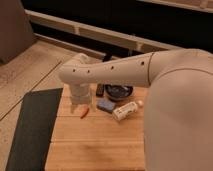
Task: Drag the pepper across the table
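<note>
Grey matting (31, 127) lies along the left of the frame, beside the bamboo tabletop (95, 147). To the right, my hand (80, 105) hangs below the white wrist near the tabletop's upper left corner, well above the wood. It is partly open.

Just below and right of it lies the pepper (84, 113), small, slender and red-orange, slanting down towards the left, near the tabletop's left edge. The hand does not touch it.

Further right sit a blue block (106, 105), then a white bottle (125, 111) on its side, with a dark bowl (119, 91) behind them.

I judge the drag not yet begun. The pepper sits near the upper left corner with bare planks below it in the frame. Sure contact and the pull across are what is left.
</note>
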`<state>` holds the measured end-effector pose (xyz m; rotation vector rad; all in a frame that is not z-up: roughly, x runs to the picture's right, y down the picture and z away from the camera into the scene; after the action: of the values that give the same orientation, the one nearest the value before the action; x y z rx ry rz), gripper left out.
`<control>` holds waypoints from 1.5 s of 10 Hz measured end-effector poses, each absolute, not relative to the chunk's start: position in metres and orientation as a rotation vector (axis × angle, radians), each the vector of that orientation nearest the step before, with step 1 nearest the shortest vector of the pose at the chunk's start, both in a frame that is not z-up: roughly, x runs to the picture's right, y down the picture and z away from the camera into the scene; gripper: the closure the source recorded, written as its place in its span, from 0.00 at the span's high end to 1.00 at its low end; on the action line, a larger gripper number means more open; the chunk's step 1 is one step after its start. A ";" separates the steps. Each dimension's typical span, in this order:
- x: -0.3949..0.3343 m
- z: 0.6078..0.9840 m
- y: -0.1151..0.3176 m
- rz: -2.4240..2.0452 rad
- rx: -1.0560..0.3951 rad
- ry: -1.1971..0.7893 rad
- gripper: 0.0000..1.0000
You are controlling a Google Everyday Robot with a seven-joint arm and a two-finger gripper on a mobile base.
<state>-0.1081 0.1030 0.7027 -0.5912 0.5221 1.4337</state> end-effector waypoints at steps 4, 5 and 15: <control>-0.116 0.709 0.081 1.472 -0.583 0.441 0.65; -0.119 0.717 0.066 1.472 -0.579 0.389 0.65; -0.108 0.769 0.043 1.429 -0.546 0.376 0.65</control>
<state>-0.1077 0.0428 0.7689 -0.5460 0.3759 1.4287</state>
